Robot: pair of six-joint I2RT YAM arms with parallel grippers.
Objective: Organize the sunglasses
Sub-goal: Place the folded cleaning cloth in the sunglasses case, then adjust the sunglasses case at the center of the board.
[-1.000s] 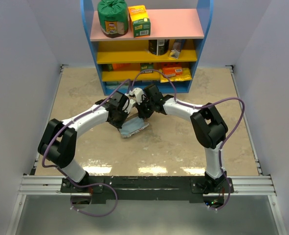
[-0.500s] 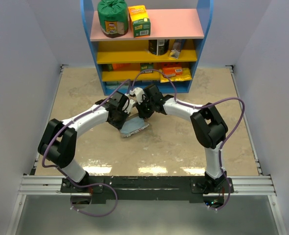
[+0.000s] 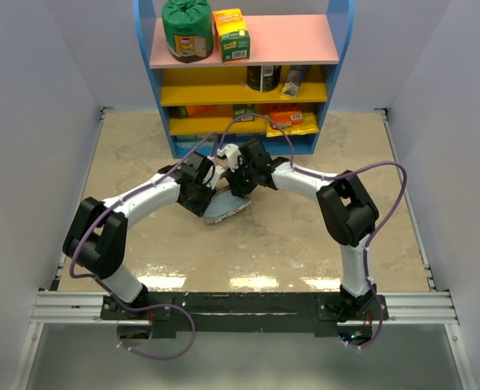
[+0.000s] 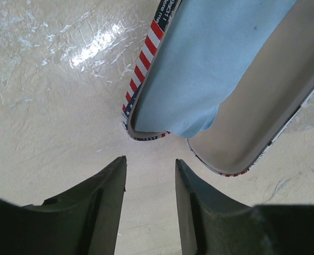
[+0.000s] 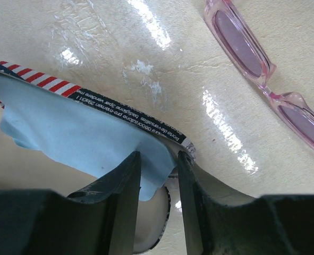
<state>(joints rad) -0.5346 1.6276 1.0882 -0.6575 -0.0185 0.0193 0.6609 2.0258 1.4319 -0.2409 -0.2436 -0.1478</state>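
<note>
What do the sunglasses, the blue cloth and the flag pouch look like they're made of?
The sunglasses: likely glossy plastic; the pink frame is translucent, the lenses tinted purple.
The blue cloth: soft matte fabric, probably microfibre; it drapes and shows no shine.
The pouch: looks like printed fabric outside with a smooth grey lining; its mouth keeps a curved shape, so perhaps semi-stiff.

Left fingers [image 4: 106, 204] and right fingers [image 5: 122, 199] each slightly apart, near each other.

Fine white print on the black band of the pouch [image 5: 130, 118], upside down, illegible; labels on green package [image 3: 188, 31] and yellow box [image 3: 231, 34] unreadable.
</note>
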